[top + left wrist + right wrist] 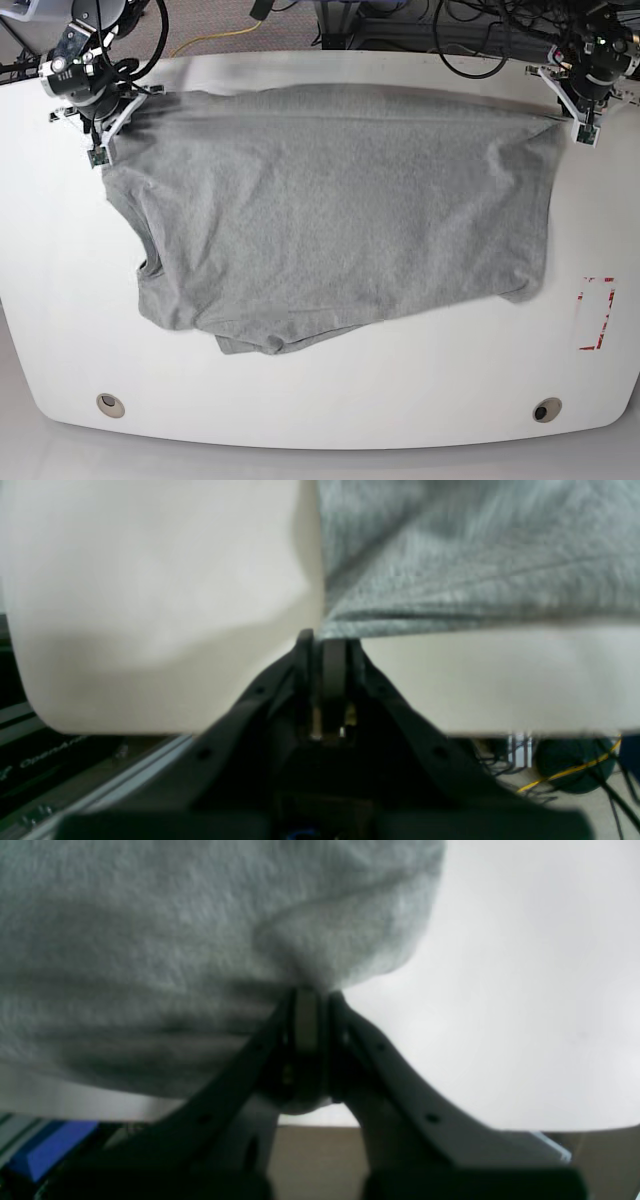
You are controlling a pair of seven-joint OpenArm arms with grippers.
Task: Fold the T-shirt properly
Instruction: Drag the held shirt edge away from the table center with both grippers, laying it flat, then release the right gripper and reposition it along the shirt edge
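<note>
T-shirt (330, 210) spread on white desk (320, 400), far edge pinched at both corners.
I have left hand (325, 640) and right hand (310, 992) each clamped on a corner, probably to keep the hem taut for an even fold.

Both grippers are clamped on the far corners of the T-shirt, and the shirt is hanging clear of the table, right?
Not quite. Both the left gripper and the right gripper are shut on the far corners of the T-shirt, but the shirt is not hanging: the base view shows it lying spread on the white table.
</note>
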